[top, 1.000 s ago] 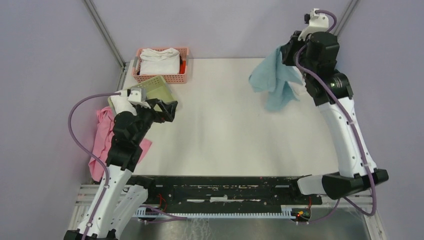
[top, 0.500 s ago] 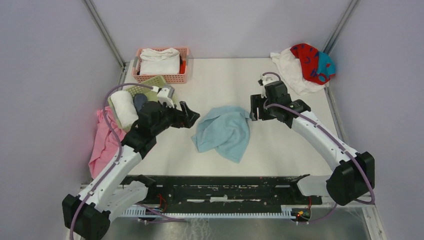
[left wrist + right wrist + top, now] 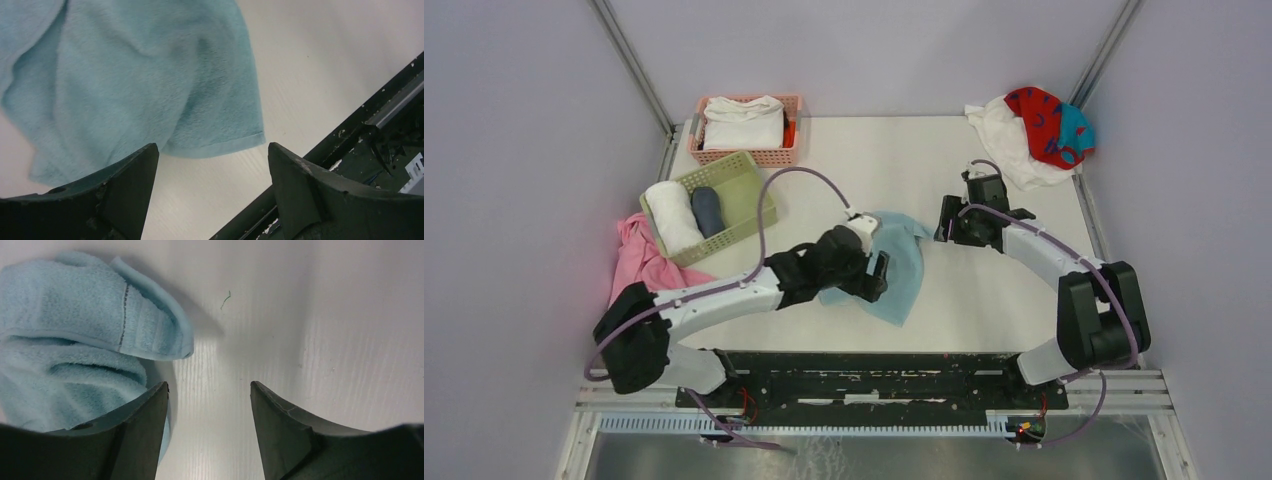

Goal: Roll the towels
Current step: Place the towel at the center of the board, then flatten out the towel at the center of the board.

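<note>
Shifted since a second ago: light blue towel (image 3: 904,265), then dangling high at the far right corner, now dropped in a rumpled heap near the middle of the counter (image 3: 854,160); swung in over it from beside the green basket (image 3: 739,185), the left arm (image 3: 724,295); drawn back a little to the towel's right, the right arm (image 3: 1044,250). Apart, the left jaws, hanging over the near part of the towel, a hemmed corner (image 3: 235,142) showing between them in the wrist view with nothing pinched yet; probably placed there to catch that edge and spread the cloth flat, no rolling being possible from a heap. Apart too and empty, the right jaws, over bare counter just beside a doubled-over fold (image 3: 150,330) of the same towel; likely kept near enough to take the opposite edge. Piled at the far right corner, well apart from both arms: large white towel (image 3: 1004,135) with the red towel (image 3: 1049,120), teal-marked, partly on top of it; judged unrolled, parked out of the way as stock for later turns. At the far left, pink basket (image 3: 769,157) holding a folded white cloth (image 3: 742,122); nearer, the green basket with a white roll (image 3: 669,215) and a smaller dark roll (image 3: 707,210) side by side, seemingly the place for finished rolls. Draped at the left counter edge, plain pink cloth (image 3: 639,265), no part of the job.
</note>
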Action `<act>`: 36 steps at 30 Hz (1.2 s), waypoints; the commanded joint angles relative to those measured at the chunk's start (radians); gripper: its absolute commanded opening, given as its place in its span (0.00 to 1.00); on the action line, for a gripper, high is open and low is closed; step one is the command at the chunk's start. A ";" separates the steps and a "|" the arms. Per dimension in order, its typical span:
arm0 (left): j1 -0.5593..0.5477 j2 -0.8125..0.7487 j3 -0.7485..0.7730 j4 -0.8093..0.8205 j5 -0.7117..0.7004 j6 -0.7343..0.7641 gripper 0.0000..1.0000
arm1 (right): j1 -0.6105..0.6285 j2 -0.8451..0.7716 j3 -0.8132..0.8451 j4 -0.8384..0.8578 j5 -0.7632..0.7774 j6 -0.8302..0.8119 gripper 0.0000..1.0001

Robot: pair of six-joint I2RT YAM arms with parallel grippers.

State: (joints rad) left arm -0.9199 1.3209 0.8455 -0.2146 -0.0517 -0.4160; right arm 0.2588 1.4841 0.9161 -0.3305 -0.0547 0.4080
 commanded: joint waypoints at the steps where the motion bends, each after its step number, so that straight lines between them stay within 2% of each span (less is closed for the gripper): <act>1: -0.155 0.147 0.172 -0.045 -0.192 0.127 0.86 | -0.027 0.026 -0.024 0.185 -0.085 0.016 0.69; 5: -0.258 0.312 0.282 -0.109 -0.285 0.214 0.80 | -0.027 0.036 -0.034 0.201 -0.106 0.015 0.69; 9: -0.316 0.414 0.347 -0.145 -0.316 0.244 0.73 | -0.027 0.025 -0.042 0.182 -0.072 0.005 0.70; 19: -0.332 0.517 0.362 -0.137 -0.190 0.256 0.69 | -0.028 0.030 -0.042 0.174 -0.056 0.000 0.71; 23: -0.328 0.583 0.371 -0.147 -0.190 0.271 0.65 | -0.027 0.028 -0.042 0.173 -0.057 -0.003 0.71; 29: -0.274 0.549 0.324 -0.169 -0.213 0.250 0.37 | -0.005 0.025 -0.038 0.166 -0.040 -0.036 0.72; 32: -0.233 0.455 0.284 -0.177 -0.212 0.242 0.19 | 0.019 0.028 -0.031 0.163 -0.033 -0.060 0.74; 36: -0.164 0.265 0.256 -0.199 -0.208 0.234 0.04 | 0.034 0.017 -0.023 0.164 -0.047 -0.093 0.76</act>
State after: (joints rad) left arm -1.1477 1.7985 1.1145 -0.3885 -0.2523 -0.1928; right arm 0.2768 1.5291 0.8726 -0.1955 -0.1036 0.3672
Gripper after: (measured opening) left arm 0.101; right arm 0.744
